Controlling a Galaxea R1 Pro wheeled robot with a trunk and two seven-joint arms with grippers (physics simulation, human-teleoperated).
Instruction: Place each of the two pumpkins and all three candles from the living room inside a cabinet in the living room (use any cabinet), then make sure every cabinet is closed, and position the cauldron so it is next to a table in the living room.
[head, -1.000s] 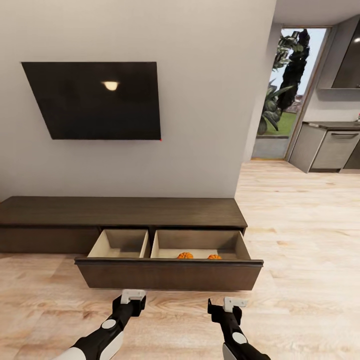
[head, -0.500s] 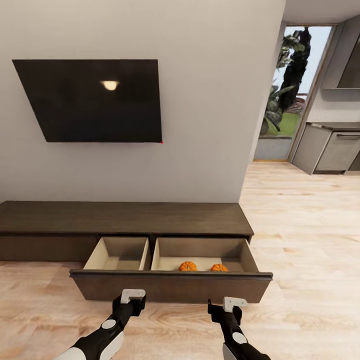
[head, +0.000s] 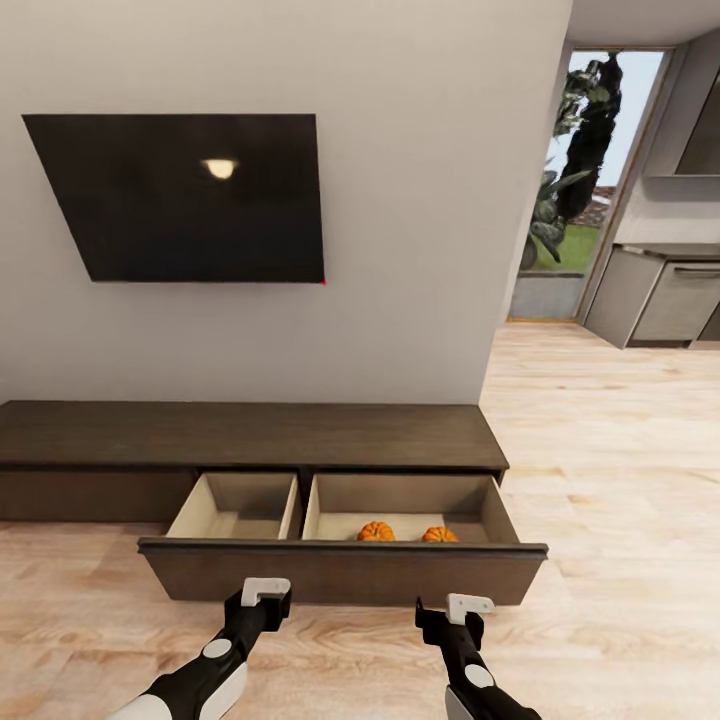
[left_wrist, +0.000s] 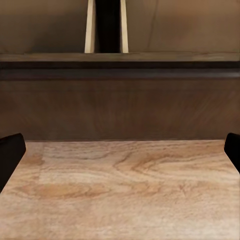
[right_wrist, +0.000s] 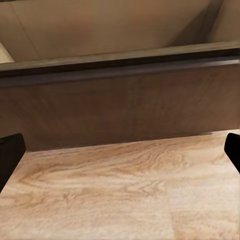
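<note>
The long low dark brown cabinet (head: 250, 435) stands against the wall with its wide drawer front (head: 340, 572) pulled out. Two orange pumpkins (head: 376, 531) (head: 438, 535) lie side by side in the drawer's right compartment; the left compartment (head: 238, 510) looks bare. My left gripper (head: 265, 592) and right gripper (head: 450, 607) hang open just before the drawer front, above the floor, holding nothing. Each wrist view faces the drawer front (left_wrist: 120, 107) (right_wrist: 120, 107) with dark fingertips (left_wrist: 10, 155) (right_wrist: 10, 152) spread wide. The candles, cauldron and table are out of view.
A black TV (head: 180, 195) hangs on the grey wall above the cabinet. To the right the wall ends, and light wood plank floor (head: 610, 450) runs to grey kitchen units (head: 660, 300) and a glass door with plants (head: 575, 170).
The whole view has shifted a little as the camera drew nearer the cabinet, mostly in the first half second. The pumpkins, the drawer and both grippers keep their places.
</note>
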